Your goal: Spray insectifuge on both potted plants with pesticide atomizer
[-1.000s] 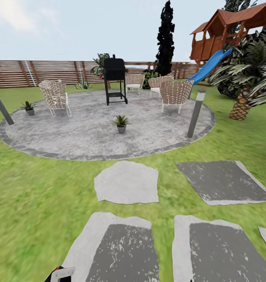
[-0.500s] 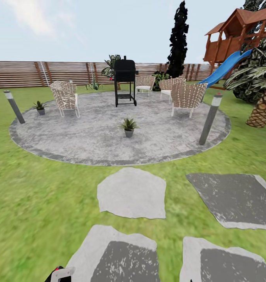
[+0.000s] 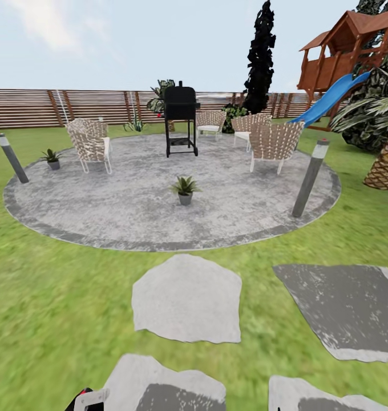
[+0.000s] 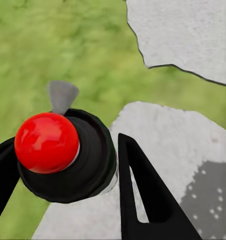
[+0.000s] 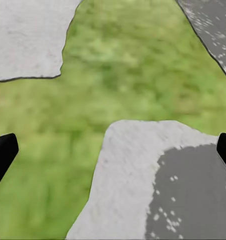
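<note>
Your left claw grips the dark red-capped atomizer, right claw open; approach the nearest grey-potted green rosette squarely.

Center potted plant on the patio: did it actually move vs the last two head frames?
No. The potted plant keeps its spot on the patio, in front of the black grill. The whole view shifted, so the camera moved.

Open lawn before bollard-flanked patio
</note>
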